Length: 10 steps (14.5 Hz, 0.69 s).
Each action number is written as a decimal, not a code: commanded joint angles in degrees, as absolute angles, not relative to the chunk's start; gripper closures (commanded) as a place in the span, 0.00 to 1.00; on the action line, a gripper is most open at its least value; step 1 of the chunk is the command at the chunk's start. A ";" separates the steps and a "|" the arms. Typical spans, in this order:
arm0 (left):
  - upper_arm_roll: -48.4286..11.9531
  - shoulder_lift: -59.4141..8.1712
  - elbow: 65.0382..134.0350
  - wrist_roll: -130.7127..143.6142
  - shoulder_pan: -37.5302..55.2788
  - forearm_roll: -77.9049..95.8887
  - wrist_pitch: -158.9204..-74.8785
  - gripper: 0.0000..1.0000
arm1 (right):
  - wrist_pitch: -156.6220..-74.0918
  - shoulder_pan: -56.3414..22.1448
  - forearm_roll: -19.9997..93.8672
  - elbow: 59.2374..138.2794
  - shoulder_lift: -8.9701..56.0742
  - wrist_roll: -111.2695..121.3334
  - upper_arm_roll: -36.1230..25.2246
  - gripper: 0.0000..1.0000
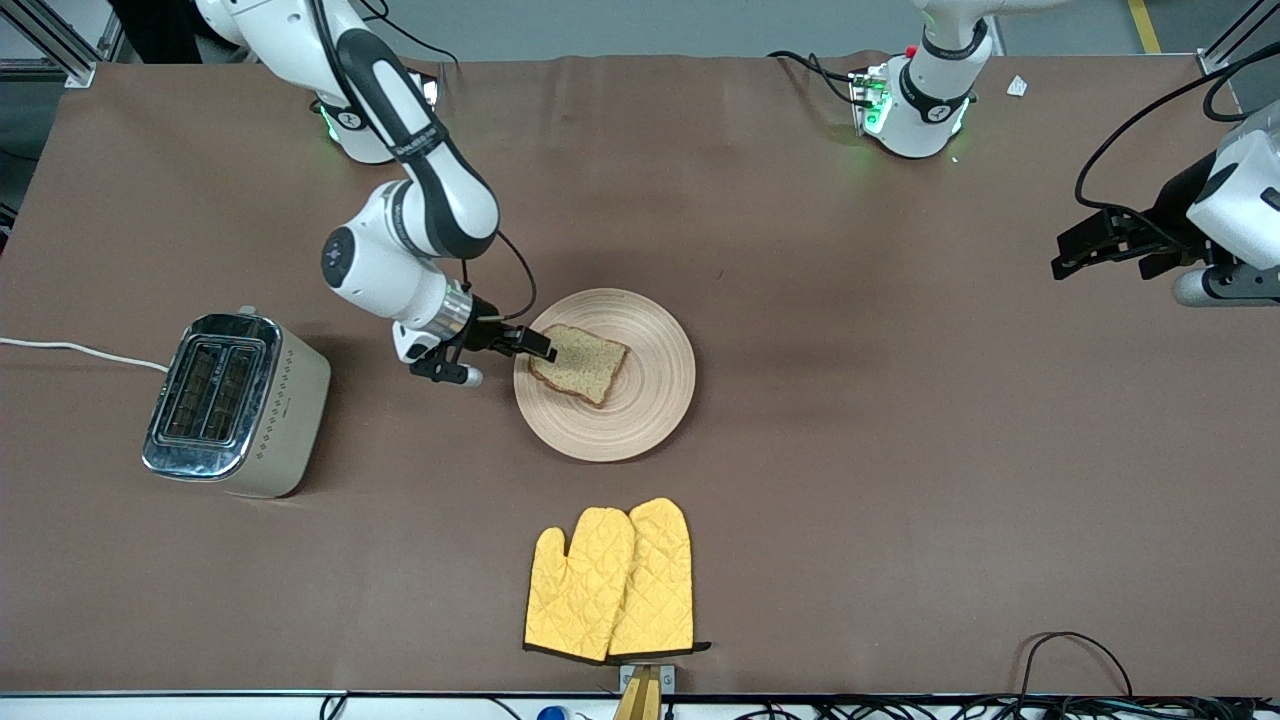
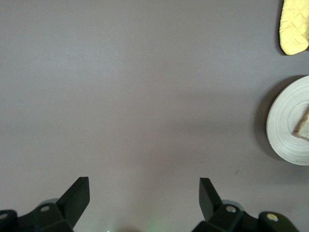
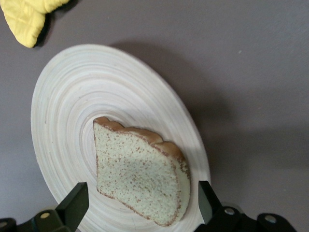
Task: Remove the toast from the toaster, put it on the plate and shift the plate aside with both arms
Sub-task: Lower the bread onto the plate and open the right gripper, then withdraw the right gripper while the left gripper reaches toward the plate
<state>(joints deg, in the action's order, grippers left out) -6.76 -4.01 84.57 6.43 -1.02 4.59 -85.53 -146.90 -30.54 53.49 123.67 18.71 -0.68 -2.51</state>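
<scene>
Counter (image 1: 800,480), brown, carried everything. Toaster (image 1: 236,403) sat near the edge at the right arm's end, both slots showing no bread, so extraction judged done.

Plate (image 1: 606,374) lay mid-counter, well apart from all four edges; not yet moved aside, judged the remaining step for both arms. Yellow oven mitts (image 1: 612,582) lay close to the counter edge nearest the front camera, clear of the plate.

Toast (image 1: 579,363) lay flat on the plate, on the half toward the toaster; placing judged complete.

Right tool (image 1: 535,347) was low over the plate's rim on the toaster side, fingers spread to either side of the slice, released, nothing held. Left tool (image 1: 1075,255) was high over the counter, toward the left arm's end, fingers wide apart, empty.
</scene>
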 commanded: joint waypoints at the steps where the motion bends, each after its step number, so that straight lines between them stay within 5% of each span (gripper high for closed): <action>1: -6.68 -5.53 84.46 5.71 -1.32 9.91 -85.78 0.00 | -139.43 -29.44 48.89 125.07 12.06 -0.79 -6.04 0.00; 7: -6.77 -11.77 88.31 -1.20 -5.19 25.92 -90.86 0.00 | -129.48 -26.12 24.93 123.76 -0.25 -0.97 -13.18 0.00; 10: -7.47 -13.26 93.86 -4.04 -4.40 30.04 -99.03 0.00 | -117.21 -20.59 13.22 116.14 -2.81 -1.06 -13.18 0.00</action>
